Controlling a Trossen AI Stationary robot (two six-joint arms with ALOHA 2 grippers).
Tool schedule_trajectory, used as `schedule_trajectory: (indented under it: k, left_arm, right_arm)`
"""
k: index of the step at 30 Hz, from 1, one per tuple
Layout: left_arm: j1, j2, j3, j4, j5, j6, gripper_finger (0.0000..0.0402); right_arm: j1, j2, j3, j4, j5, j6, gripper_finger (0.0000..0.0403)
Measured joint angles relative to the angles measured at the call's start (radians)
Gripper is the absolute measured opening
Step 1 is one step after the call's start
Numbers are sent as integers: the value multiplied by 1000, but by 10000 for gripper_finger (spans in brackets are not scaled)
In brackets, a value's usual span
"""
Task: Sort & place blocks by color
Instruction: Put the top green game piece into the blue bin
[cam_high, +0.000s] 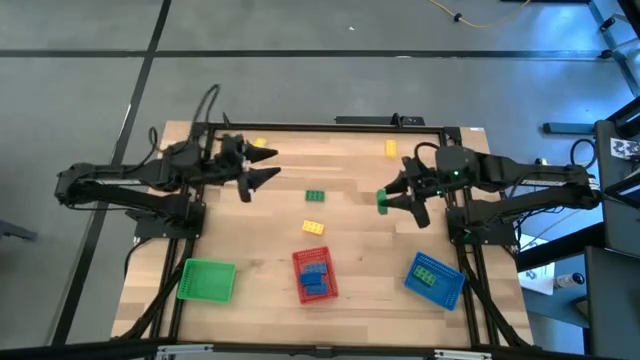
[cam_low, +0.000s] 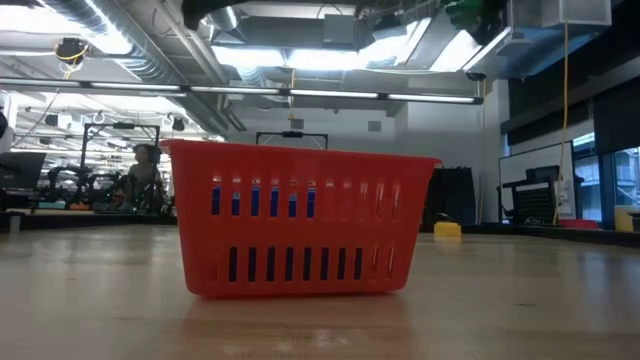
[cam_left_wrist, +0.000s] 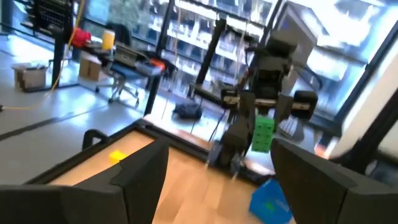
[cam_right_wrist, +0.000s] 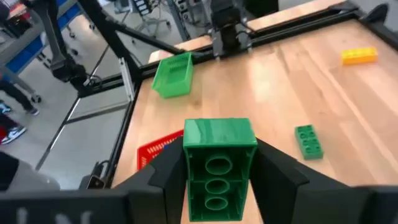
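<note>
Green block (cam_right_wrist: 217, 168), underside tubes showing, is pinched upright, long axis vertical, by the right fingers (cam_right_wrist: 277, 171), while the left fingers (cam_left_wrist: 140, 168) hang spread.

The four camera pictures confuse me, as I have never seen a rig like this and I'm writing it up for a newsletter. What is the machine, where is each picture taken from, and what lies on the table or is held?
It is a robot with two dark arms at a wooden table, each ending in a two-finger gripper. One picture looks straight down from above; one sits at table-top height, right in front of the red tray; the other two come from cameras on the arms' wrists.

The right gripper holds a green block between its fingers, up off the table. The left gripper is open and empty, above the table's far left part.

On the table lie another green block and three yellow blocks. Along the near edge stand three mesh trays: a green tray, the red one holding blue blocks, and a blue tray with something green inside.
</note>
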Motion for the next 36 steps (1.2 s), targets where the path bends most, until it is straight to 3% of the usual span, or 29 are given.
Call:
schedule_trajectory:
  k: [5,13,16,21,28,36]
  left_arm:
    - [-15,-70,-147,171,-34,-48,275]
    - [-21,-83,-162,197,-32,-37,275]
    - [-21,-83,-162,197,-33,-38,275]
    - [-21,-83,-162,196,-56,-48,275]
    - [-21,-83,-162,195,-77,-48,275]
    - [-21,-83,-162,195,-86,-49,275]
  right_arm:
    - [7,-7,0,-2,51,-5,147]
    - [7,-7,0,0,48,-19,147]
    - [7,-6,0,0,16,28,147]
    - [23,23,0,-48,-153,201,147]
    - [223,82,-26,-324,-212,323,147]
    - [500,77,-259,-224,-221,708,147]
